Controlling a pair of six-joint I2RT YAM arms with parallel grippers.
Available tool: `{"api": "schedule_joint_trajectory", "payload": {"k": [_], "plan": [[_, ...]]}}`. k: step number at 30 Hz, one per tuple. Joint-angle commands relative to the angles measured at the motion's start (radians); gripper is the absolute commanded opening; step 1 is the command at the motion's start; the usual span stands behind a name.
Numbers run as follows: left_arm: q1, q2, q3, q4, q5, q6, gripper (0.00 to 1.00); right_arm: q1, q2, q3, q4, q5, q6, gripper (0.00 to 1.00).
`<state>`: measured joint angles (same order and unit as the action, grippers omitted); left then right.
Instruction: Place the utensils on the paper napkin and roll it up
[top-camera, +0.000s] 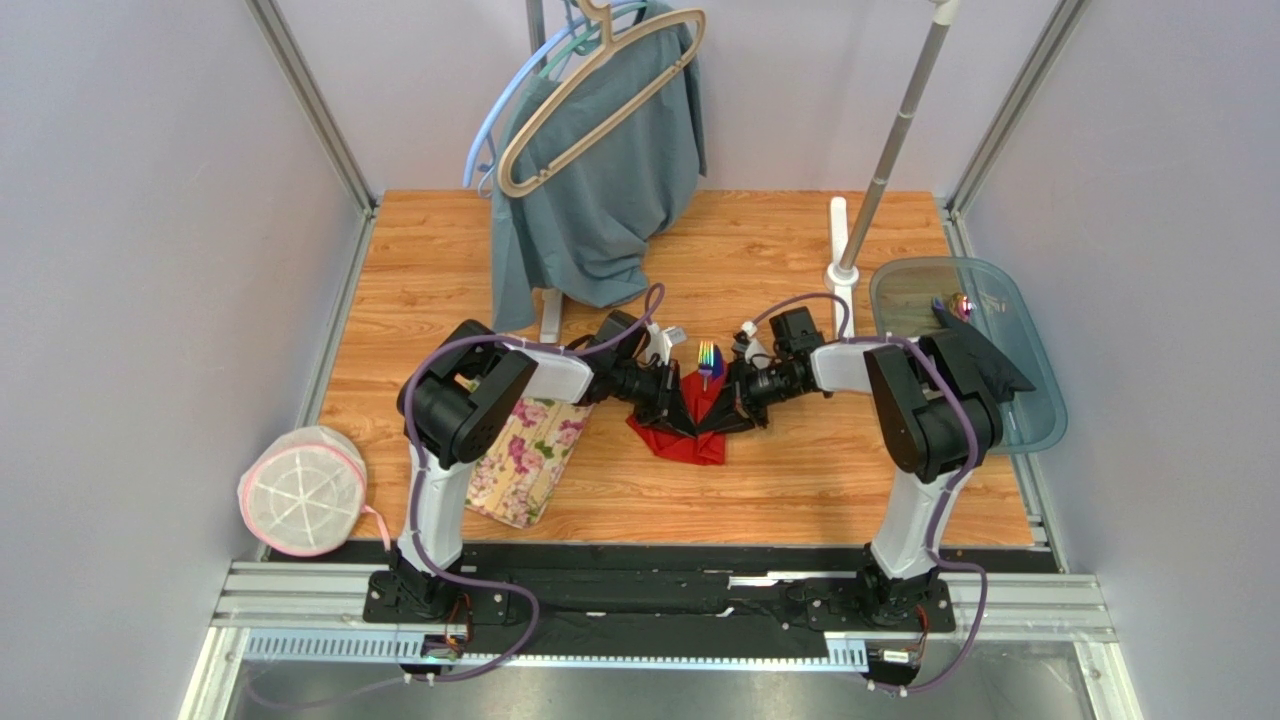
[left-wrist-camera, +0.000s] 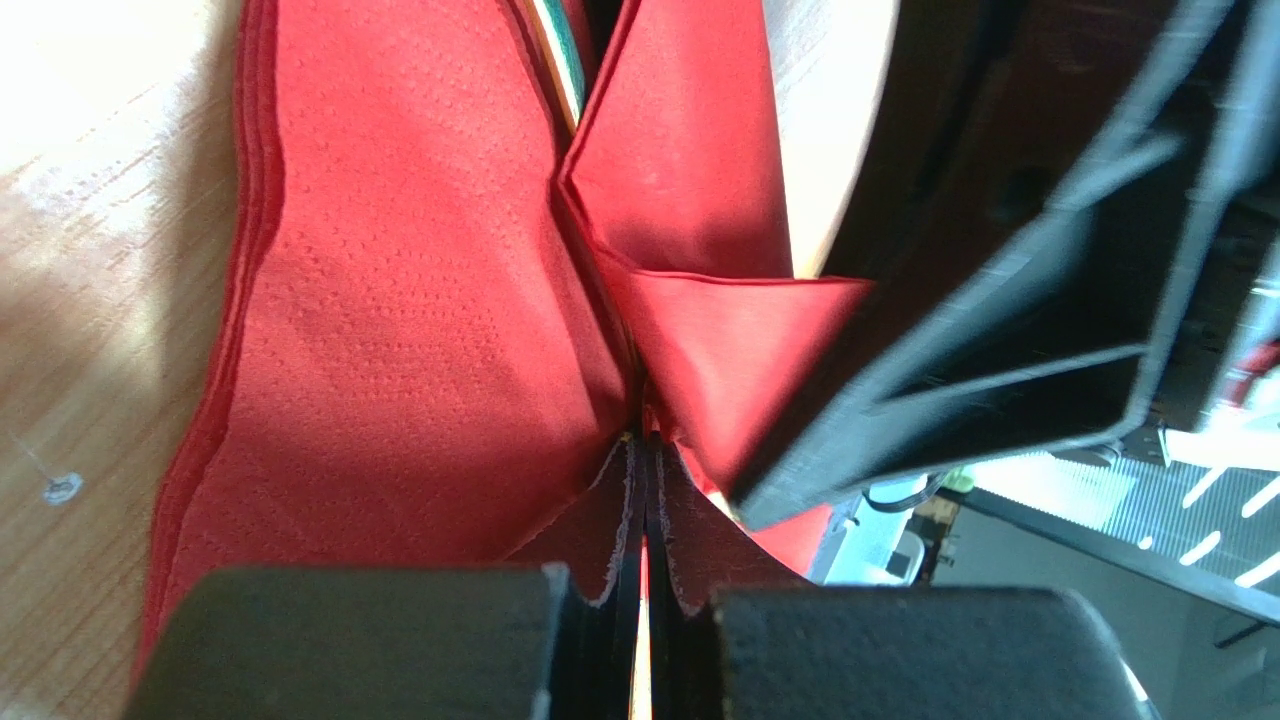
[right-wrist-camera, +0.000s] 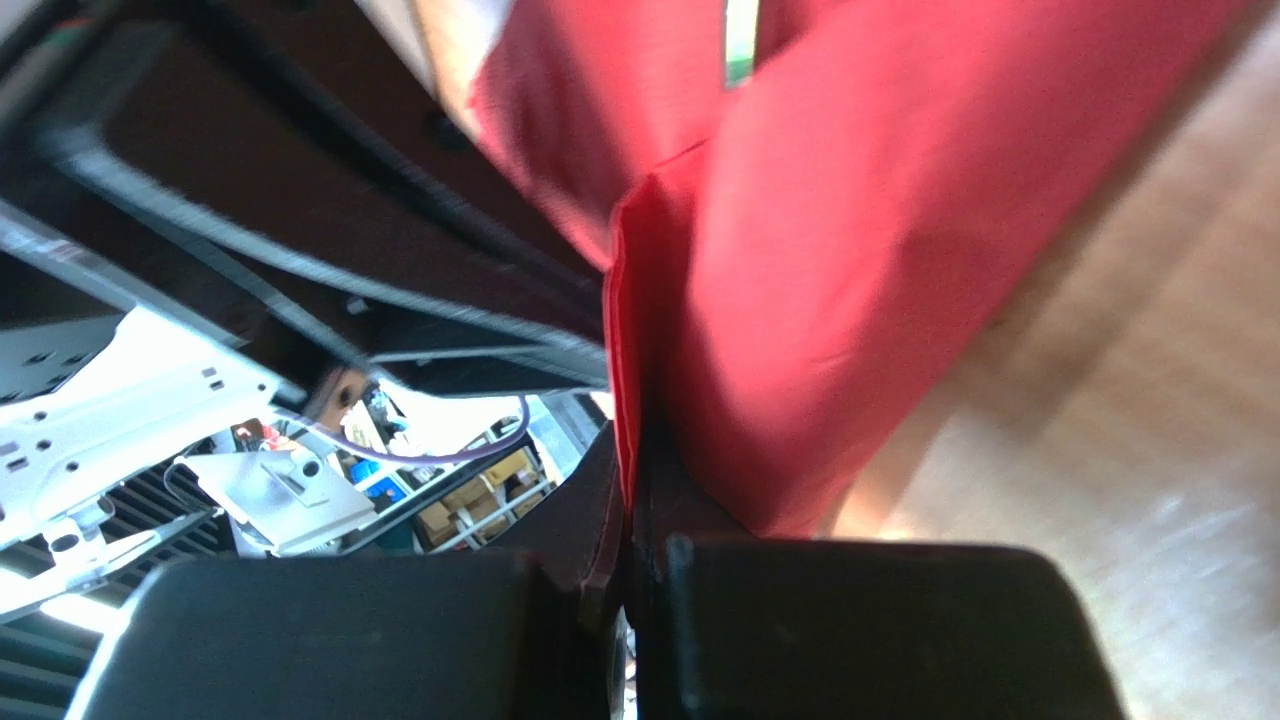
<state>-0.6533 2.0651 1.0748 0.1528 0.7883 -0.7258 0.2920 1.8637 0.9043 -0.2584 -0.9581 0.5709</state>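
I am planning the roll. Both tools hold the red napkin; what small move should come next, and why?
Probably open the left tool, letting go of its pinched napkin edge, which is already at the middle. The right tool pinches the opposite edge, and the utensils lie between the raised sides.

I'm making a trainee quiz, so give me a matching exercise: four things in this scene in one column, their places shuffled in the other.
1 paper napkin
2 garment
3 floral cloth
4 tinted tray

A at the far right
B hanging at the back
C pinched by left gripper and right gripper
D partly under the left arm

Pairs: 1-C, 2-B, 3-D, 4-A
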Motion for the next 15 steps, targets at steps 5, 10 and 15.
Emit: {"api": "schedule_joint_trajectory", "payload": {"k": [5,10,15], "plan": [[-0.003,-0.011,0.011,0.004,-0.011,0.020,0.07,0.004,0.060,0.033,0.025,0.025,-0.025,0.00],[0.011,-0.068,-0.016,0.037,0.005,0.000,0.16,0.004,0.065,0.034,0.022,0.039,-0.035,0.00],[0.035,-0.152,-0.055,0.037,0.008,-0.015,0.26,0.003,0.071,0.035,0.027,0.038,-0.034,0.02]]}}
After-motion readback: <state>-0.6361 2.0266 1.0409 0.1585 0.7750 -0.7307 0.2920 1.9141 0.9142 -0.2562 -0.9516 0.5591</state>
